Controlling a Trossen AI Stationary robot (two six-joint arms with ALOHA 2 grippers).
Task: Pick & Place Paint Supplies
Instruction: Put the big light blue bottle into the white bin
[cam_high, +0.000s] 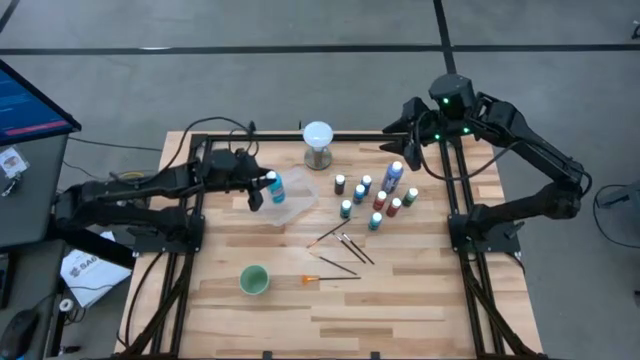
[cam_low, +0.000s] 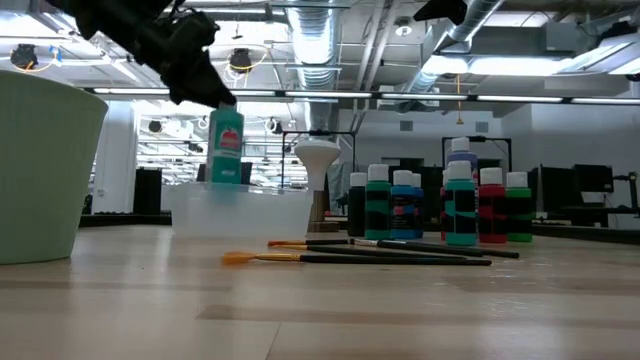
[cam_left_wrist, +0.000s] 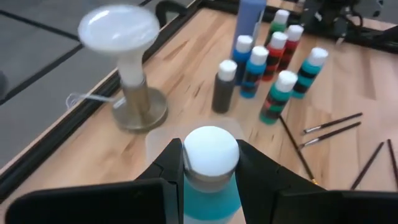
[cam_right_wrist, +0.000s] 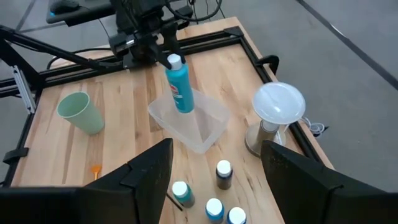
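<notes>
My left gripper (cam_high: 264, 186) is shut on a teal white-capped bottle (cam_high: 276, 188), held over a clear plastic tray (cam_high: 288, 203); in the low view the bottle (cam_low: 227, 146) hangs with its base about level with the tray's rim (cam_low: 240, 190). Several more white-capped bottles (cam_high: 375, 195) stand in a cluster right of the tray, the same cluster (cam_left_wrist: 267, 62) showing in the left wrist view. Thin dark brushes (cam_high: 345, 245) and an orange-tipped one (cam_high: 330, 277) lie flat on the table. My right gripper (cam_right_wrist: 217, 155) is open, raised over the far right of the table. My left gripper pinches the teal bottle at its white cap (cam_left_wrist: 211, 149), one finger (cam_left_wrist: 166, 167) on each side of it. The fingers come from the table's left, slanting down. The bottle hangs below them, slightly tilted, lifted clear above the tray.
A white globe on a grey metal stand (cam_high: 318, 143) stands at the far edge, just beyond the tray. A green cup (cam_high: 254, 280) stands near the table's front. Bare wood lies along the near edge and at the front right. A black frame borders the table.
</notes>
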